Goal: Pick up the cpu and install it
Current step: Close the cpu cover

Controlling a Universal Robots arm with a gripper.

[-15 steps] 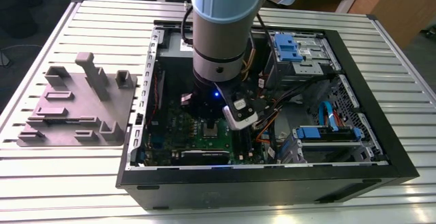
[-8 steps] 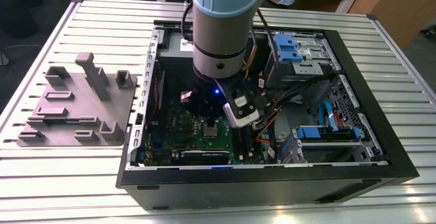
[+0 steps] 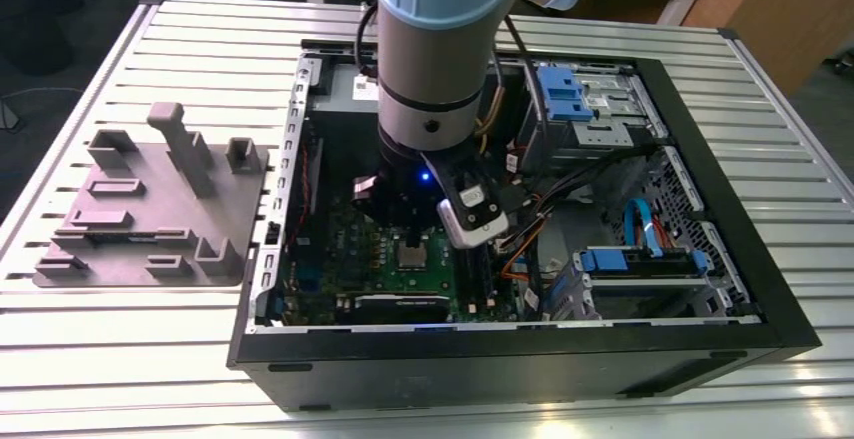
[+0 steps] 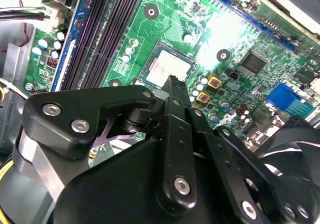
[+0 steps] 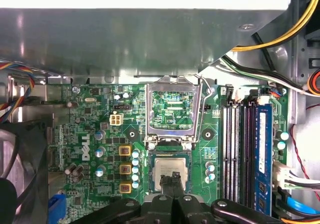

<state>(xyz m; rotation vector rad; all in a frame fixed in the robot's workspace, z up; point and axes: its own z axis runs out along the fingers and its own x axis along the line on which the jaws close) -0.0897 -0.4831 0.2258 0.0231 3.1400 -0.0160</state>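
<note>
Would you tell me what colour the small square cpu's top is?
Silver-grey metal; the small square cpu shows best in the first wrist view.

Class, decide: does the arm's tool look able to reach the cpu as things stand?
Probably yes: the tool hangs just over the cpu, and the socket cover stands swung open, leaving it bare.

This looks like a robotics lab or workshop. A slotted aluminium surface (image 3: 200, 49) carries an open desktop computer case (image 3: 507, 369) and a grey fixture tray (image 3: 134, 224). A robot arm (image 3: 434, 49) reaches in, and wooden furniture (image 3: 761, 19) stands behind.
</note>
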